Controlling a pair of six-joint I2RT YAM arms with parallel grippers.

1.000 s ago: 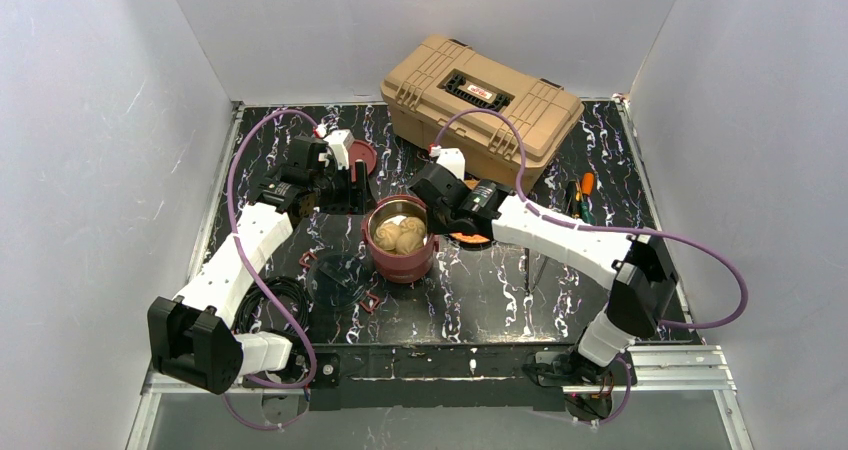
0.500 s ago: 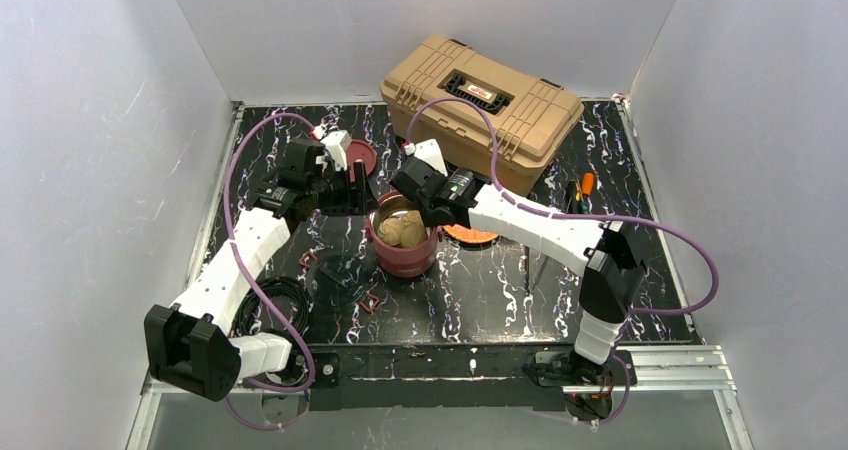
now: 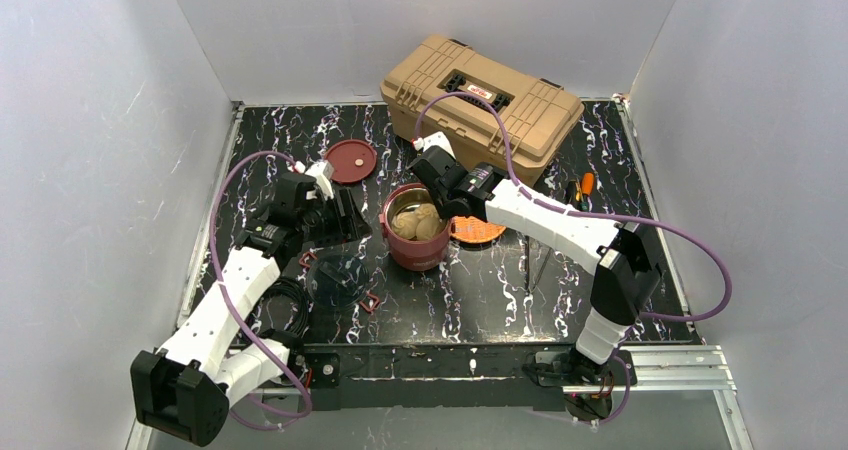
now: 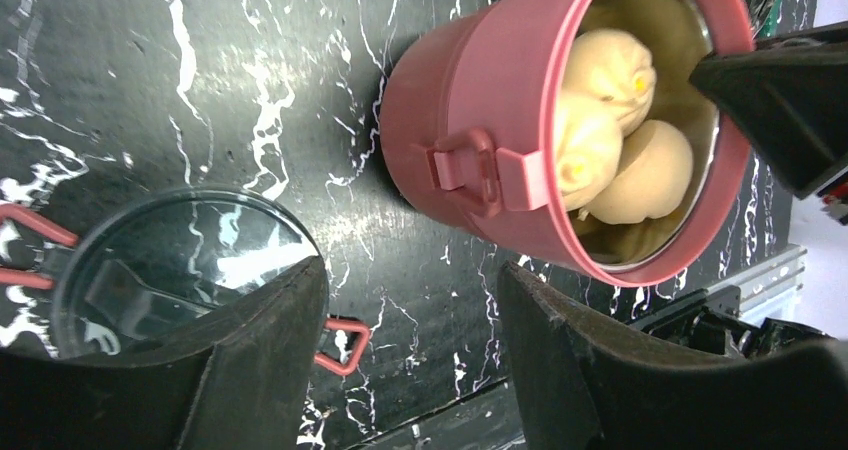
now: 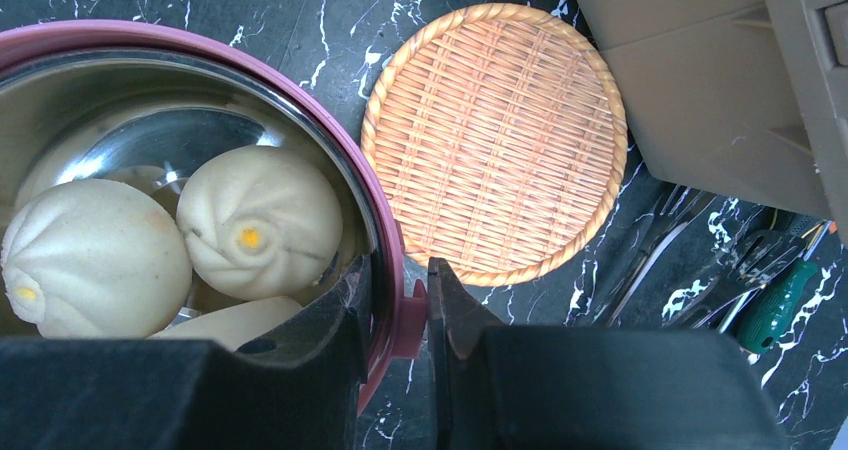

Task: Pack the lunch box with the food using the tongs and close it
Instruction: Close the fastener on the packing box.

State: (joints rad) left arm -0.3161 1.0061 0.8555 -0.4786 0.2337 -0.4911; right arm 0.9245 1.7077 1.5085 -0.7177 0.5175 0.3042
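The lunch box (image 3: 415,245) is a maroon steel-lined bowl standing open mid-table, with beige buns (image 3: 418,223) inside. My right gripper (image 3: 438,202) is shut on its far-right rim (image 5: 388,232), one finger inside by the buns (image 5: 255,220) and the other outside against a small maroon lug. To the bowl's left my left gripper (image 3: 343,217) is open and holds nothing; in its wrist view the gripper (image 4: 410,305) hangs over bare table below the bowl (image 4: 470,120). A flat maroon lid (image 3: 351,160) lies at the back left. The thin tongs (image 3: 533,268) lie on the table to the right.
A tan toolbox (image 3: 480,100) stands at the back. An orange woven plate (image 3: 478,232) lies just right of the bowl, screwdrivers (image 3: 582,192) beyond it. A dark round lid with red clips (image 3: 340,275) and a coiled cable (image 3: 275,300) lie near my left arm.
My left arm has pulled back toward the near left, away from the bowl, uncovering the maroon lid. The right gripper has kept the rim and the bowl has shifted slightly right.
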